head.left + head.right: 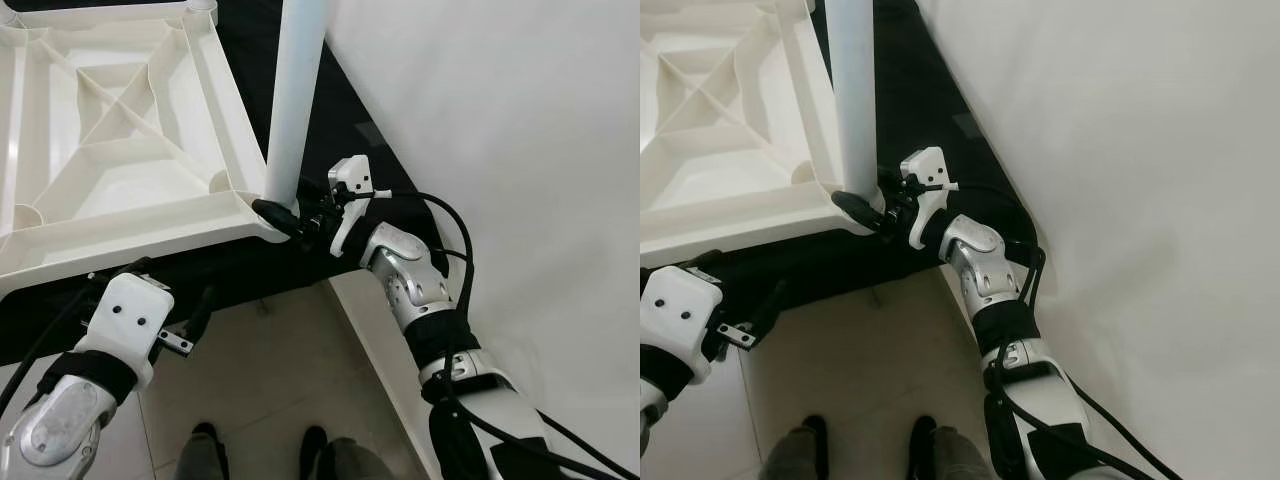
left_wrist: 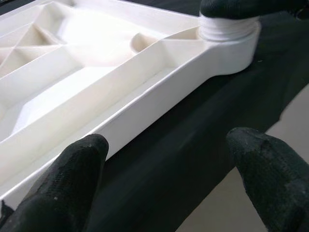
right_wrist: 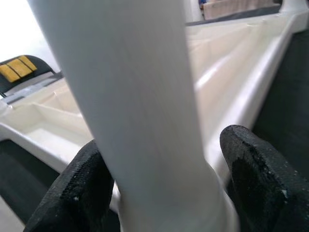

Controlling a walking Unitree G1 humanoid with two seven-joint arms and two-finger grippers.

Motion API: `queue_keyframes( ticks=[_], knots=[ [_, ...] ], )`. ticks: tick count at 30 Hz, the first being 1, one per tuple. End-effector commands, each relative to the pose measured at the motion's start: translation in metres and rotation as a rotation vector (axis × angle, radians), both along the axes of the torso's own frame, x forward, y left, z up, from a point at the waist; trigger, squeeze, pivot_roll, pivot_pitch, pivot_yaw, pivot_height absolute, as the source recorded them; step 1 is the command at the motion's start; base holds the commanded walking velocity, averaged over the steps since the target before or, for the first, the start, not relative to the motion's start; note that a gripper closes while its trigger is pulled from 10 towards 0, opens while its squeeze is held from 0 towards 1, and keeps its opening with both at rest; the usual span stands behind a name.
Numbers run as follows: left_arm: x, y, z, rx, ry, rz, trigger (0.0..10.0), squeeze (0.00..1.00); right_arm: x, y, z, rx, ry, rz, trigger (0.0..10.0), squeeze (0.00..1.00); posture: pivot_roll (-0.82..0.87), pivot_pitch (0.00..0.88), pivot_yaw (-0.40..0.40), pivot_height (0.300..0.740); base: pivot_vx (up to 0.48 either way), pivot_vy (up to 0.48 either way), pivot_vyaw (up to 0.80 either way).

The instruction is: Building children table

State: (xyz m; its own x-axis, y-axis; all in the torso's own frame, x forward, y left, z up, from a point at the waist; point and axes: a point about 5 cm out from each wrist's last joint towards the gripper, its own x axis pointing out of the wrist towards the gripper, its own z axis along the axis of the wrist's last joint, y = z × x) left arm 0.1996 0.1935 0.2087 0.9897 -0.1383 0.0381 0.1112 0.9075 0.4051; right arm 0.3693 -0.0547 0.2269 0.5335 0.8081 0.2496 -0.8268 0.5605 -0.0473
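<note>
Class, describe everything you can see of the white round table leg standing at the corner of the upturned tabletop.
The white round table leg is a smooth, plain tube, plastic by its look, standing nearly upright with its top out of view. Its ribbed foot sits in the corner socket of the white ribbed plastic tabletop, which lies underside up on a black cloth. The right gripper holds it low down, one black finger on each side, close above the socket. The left gripper hovers open by the tabletop's near edge, not touching the leg.

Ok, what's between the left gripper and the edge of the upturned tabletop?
Just bare black cloth. In the left wrist view the open left gripper faces the white tabletop rim with nothing else between.
</note>
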Motion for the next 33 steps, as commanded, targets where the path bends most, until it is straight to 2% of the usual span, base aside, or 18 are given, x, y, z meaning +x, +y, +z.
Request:
queue_keyframes(
  ticks=[1, 5, 13, 15, 16, 19, 20, 22, 23, 25, 30, 31, 33],
  knots=[
    [-0.001, 0.002, -0.006, 0.01, 0.029, 0.011, 10.0, 0.0, -0.002, 0.0, 0.0, 0.034, -0.012, -0.013, 10.0, 0.0, 0.22, 0.297, -0.154, 0.74, 0.0, 0.0, 0.78],
    [-0.001, 0.001, -0.006, 0.008, 0.03, 0.005, 10.0, 0.0, -0.001, 0.0, 0.001, 0.057, -0.013, -0.03, 10.0, 0.0, 0.22, 0.297, -0.154, 0.74, 0.0, 0.0, 0.78],
    [-0.001, -0.001, -0.006, 0.006, 0.031, -0.005, 10.0, 0.0, 0.001, 0.001, 0.002, 0.072, -0.009, -0.076, 10.0, 0.0, 0.23, 0.296, -0.152, 0.74, 0.0, 0.0, 0.0],
    [-0.001, -0.001, -0.006, 0.005, 0.032, -0.012, 10.0, 0.0, 0.0, -0.005, 0.005, 0.044, -0.041, 0.003, 10.0, 0.0, 0.23, 0.294, -0.151, 0.74, 0.0, 0.0, 0.0],
    [-0.001, -0.001, -0.006, 0.005, 0.032, -0.012, 10.0, 0.0, 0.0, -0.005, 0.005, 0.044, -0.041, 0.003, 10.0, 0.0, 0.23, 0.294, -0.151, 0.74, 0.0, 0.0, 0.0],
    [0.0, -0.003, -0.007, 0.003, 0.032, -0.018, 10.0, 0.0, -0.002, -0.012, 0.011, -0.041, -0.092, 0.154, 10.0, 0.0, 0.23, 0.292, -0.151, 0.74, 0.0, 0.0, 0.0],
    [0.0, -0.003, -0.007, 0.003, 0.032, -0.018, 10.0, 0.0, -0.002, -0.012, 0.011, -0.041, -0.092, 0.154, 10.0, 0.0, 0.23, 0.292, -0.151, 0.74, 0.0, 0.0, 0.0],
    [-0.001, -0.004, -0.007, 0.002, 0.033, -0.023, 10.0, 0.0, -0.004, -0.016, 0.016, -0.118, -0.124, 0.268, 10.0, 0.0, 0.23, 0.29, -0.153, 0.74, 0.0, 0.0, 0.0],
    [-0.001, -0.004, -0.007, 0.002, 0.033, -0.023, 10.0, 0.0, -0.004, -0.016, 0.016, -0.118, -0.124, 0.268, 10.0, 0.0, 0.23, 0.29, -0.153, 0.74, 0.0, 0.0, 0.0],
    [-0.001, -0.005, -0.007, 0.001, 0.034, -0.026, 10.0, 0.0, -0.003, -0.02, 0.024, -0.179, -0.144, 0.358, 10.0, 0.0, 0.23, 0.29, -0.156, 0.74, 0.0, 0.0, 0.0],
    [-0.002, -0.005, -0.007, 0.001, 0.036, -0.028, 10.0, 0.0, 0.0, -0.023, 0.034, -0.225, -0.161, 0.411, 10.0, 0.0, 0.23, 0.29, -0.158, 0.74, 0.0, 0.0, 0.0],
    [-0.002, -0.005, -0.007, 0.002, 0.036, -0.027, 10.0, 0.0, 0.0, -0.022, 0.036, -0.235, -0.166, 0.423, 3.4, 0.0, 0.24, 0.29, -0.159, 0.74, 0.0, 0.0, 0.0],
    [-0.002, -0.005, -0.007, 0.002, 0.036, -0.027, 10.0, 0.0, 0.0, -0.022, 0.036, -0.235, -0.166, 0.423, 3.4, 0.0, 0.24, 0.29, -0.159, 0.74, 0.0, 0.0, 0.0]
  ],
)
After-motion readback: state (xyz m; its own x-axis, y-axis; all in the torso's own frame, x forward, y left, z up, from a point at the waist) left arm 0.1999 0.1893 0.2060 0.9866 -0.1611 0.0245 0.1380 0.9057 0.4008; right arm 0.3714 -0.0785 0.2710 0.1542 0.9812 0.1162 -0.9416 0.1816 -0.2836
